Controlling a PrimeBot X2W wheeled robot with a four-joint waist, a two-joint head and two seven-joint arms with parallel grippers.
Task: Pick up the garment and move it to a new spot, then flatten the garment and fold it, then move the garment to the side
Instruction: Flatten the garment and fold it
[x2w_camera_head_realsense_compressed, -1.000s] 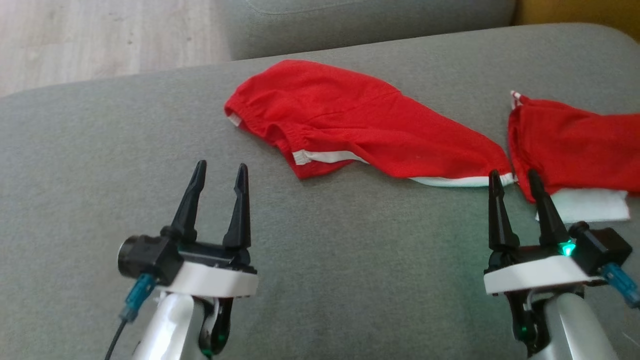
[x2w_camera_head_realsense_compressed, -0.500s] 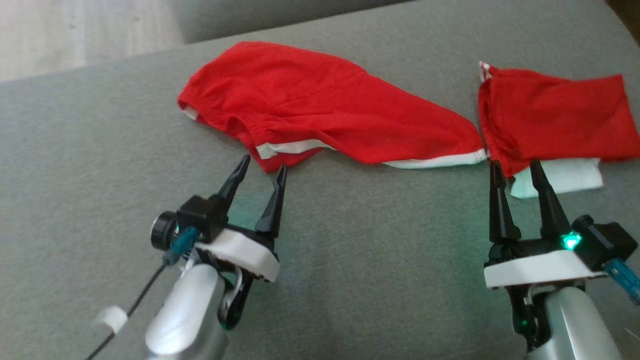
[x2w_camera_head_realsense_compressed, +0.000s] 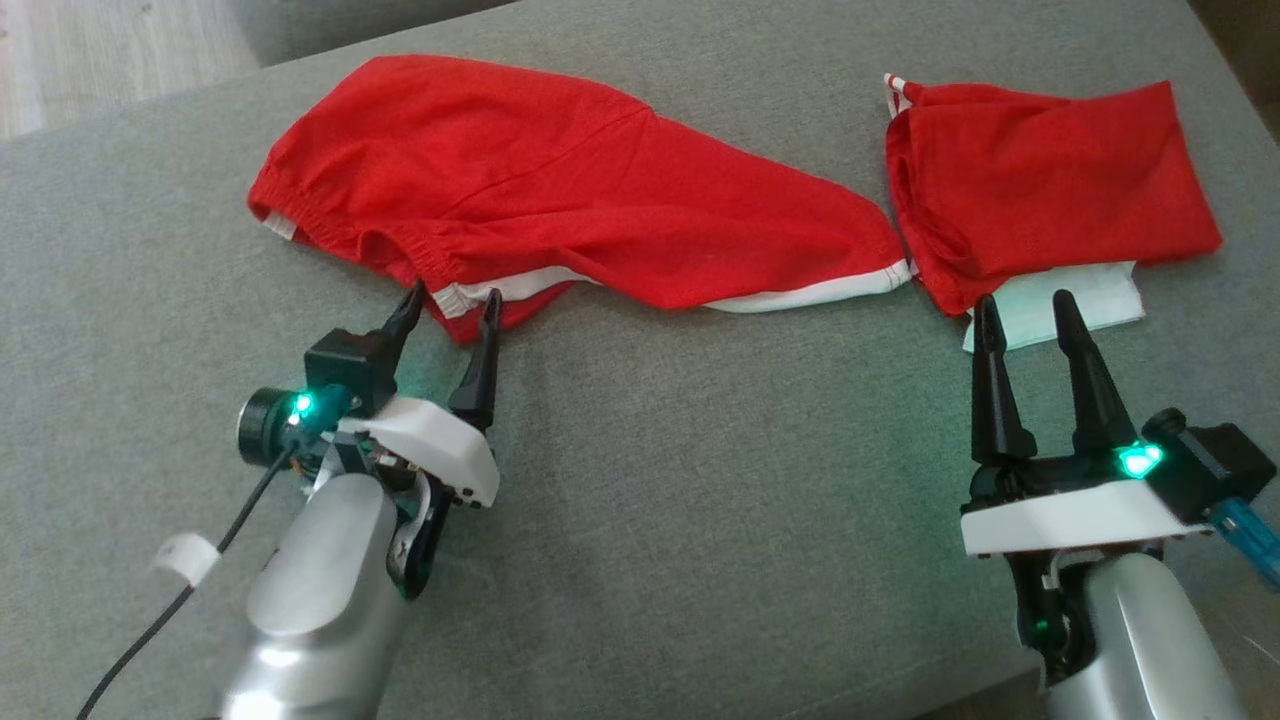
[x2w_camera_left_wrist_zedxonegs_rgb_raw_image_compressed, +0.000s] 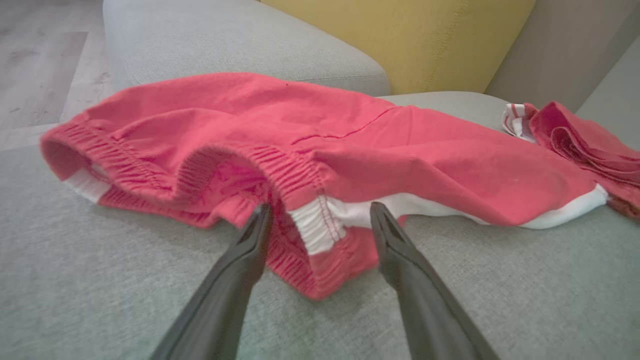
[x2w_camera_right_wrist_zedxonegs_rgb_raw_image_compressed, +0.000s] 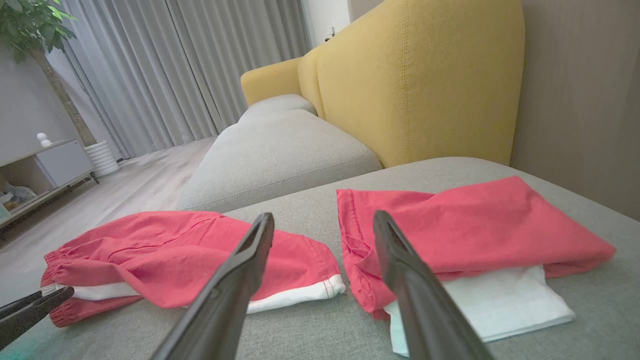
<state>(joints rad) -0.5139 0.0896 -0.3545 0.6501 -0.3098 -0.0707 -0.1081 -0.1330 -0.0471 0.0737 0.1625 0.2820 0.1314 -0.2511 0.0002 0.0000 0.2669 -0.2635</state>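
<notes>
In the head view the garment (x2w_camera_head_realsense_compressed: 560, 190) lay across the upper middle of the frame on the sofa seat (x2w_camera_head_realsense_compressed: 700, 480), running from the upper left down toward the right. Just beside its right end, in the upper right, a folded garment (x2w_camera_head_realsense_compressed: 1050, 170) sat on a folded cloth (x2w_camera_head_realsense_compressed: 1110, 295), whose near edge stuck out below it. The left gripper (x2w_camera_head_realsense_compressed: 452, 295) stood at lower left, the garment's near corner between its fingers (x2w_camera_left_wrist_zedxonegs_rgb_raw_image_compressed: 245, 265). The right gripper (x2w_camera_head_realsense_compressed: 1025, 300) stood at lower right, its tips before the folded cloth. The floor (x2w_camera_head_realsense_compressed: 100, 50) lay in the upper left corner, behind the seat.
</notes>
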